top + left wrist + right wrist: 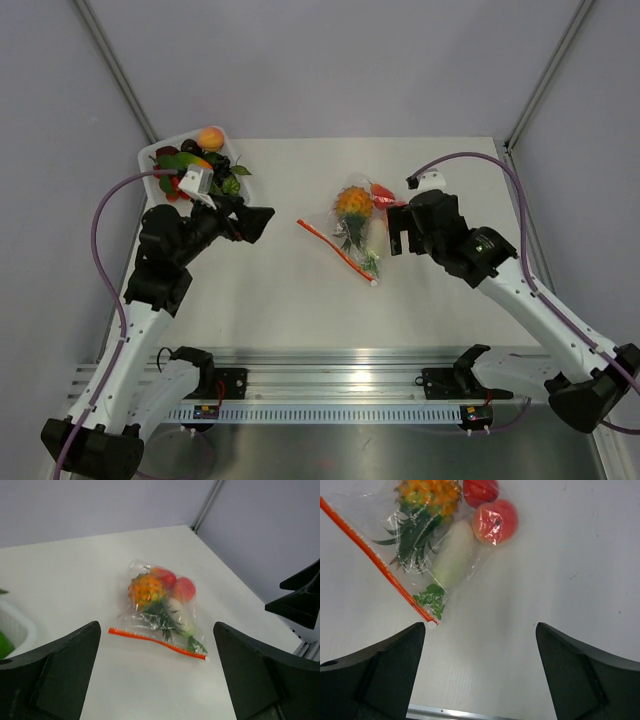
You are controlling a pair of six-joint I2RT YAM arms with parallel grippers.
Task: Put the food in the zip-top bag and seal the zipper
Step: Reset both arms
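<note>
Two hands stand released, grasping nothing. The left hand [248, 222] hovers just beside the white tray [146, 157] at the far left of the bench [300, 310]. The right hand [393, 232] waits just right of the zip-top bag [356, 228]. The bag lies flat mid-bench between them, and neither hand touches it.

Starting at the left, we see a peach [210, 138] and some leafy pieces in the tray. If those count as the food, we judge that the bag would need reopening. The left hand points at the zipper [336, 251], so a low sweep could snag the strip and drag the bag. The strip looks straight and flat, yet we cannot tell whether it is pressed shut along its whole length. Green leaves lie right against its right end, and a trapped leaf would leave a gap. At the right, the open fingers sit near the bulging fruit, where a nudge could roll the bag or strain the seal.

The bag itself is clear, crinkled and glinting. From the left wrist view it holds an orange pineapple [146, 590] on the left, its leaves trailing toward the zipper. Beside that lies a pale white vegetable [451, 555] with a green tuft, and two red fruits [184, 589] sit to the right.
</note>
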